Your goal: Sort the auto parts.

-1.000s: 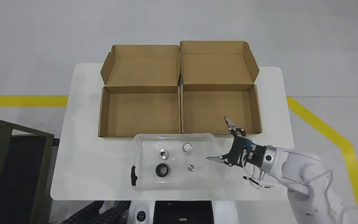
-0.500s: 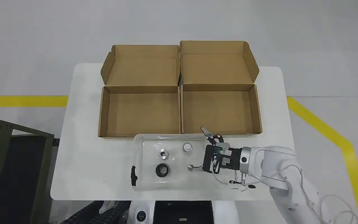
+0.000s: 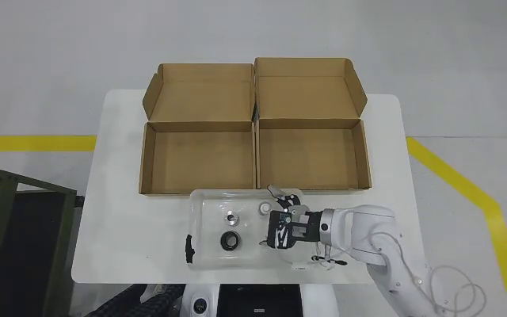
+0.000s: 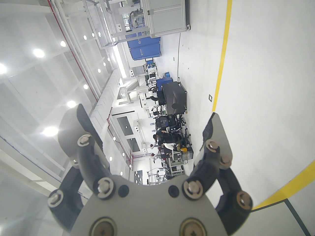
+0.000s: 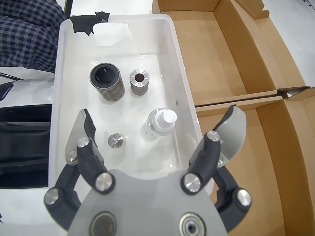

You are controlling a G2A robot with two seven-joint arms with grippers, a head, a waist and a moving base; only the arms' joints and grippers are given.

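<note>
From above: swung in from the table's right edge to hang over the clear plastic tub [image 3: 206,215], with the right gripper [image 3: 272,214] spread wide and empty.

Left wrist: left gripper [image 4: 147,112] splayed too, pointing off into the hall.

Right wrist: poised above the small silver stud [image 5: 116,140] and white-capped clear bottle [image 5: 161,121] in the tub, so probably lining up a first pick.

Pretty bright and even all round, ceiling lights [image 4: 50,130] blowing out into glare in the left wrist view, little glints on the clear tub [image 5: 183,79], soft shadows only, both wrist views bending at the edges.
</note>
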